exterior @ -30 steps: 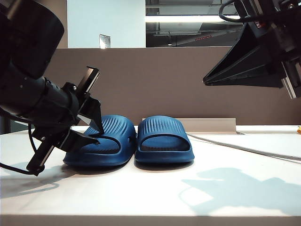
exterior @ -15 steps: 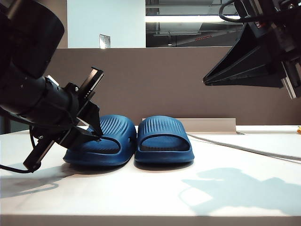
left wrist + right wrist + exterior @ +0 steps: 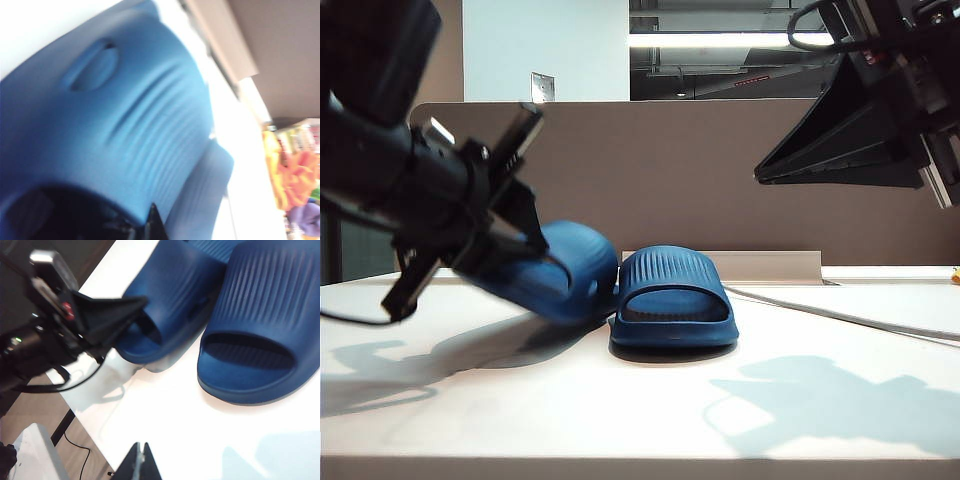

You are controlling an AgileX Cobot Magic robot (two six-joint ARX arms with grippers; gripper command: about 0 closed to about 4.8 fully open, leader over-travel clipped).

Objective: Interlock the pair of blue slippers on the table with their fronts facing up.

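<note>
Low exterior faces divider; wrists share slippers point(image 3: 250, 335).

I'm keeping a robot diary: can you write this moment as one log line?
left gripper: shut on left slipper, tilting it up | right gripper: shut, raised, holding nothing | right slipper: flat on table

Brown divider panel point(image 3: 720, 170) across the frame's middle, pale blue wall point(image 3: 545, 40) upper left, lit ceiling strip light point(image 3: 720, 40) upper centre, dark ceiling around it, small grey wall plate point(image 3: 542, 87).
</note>
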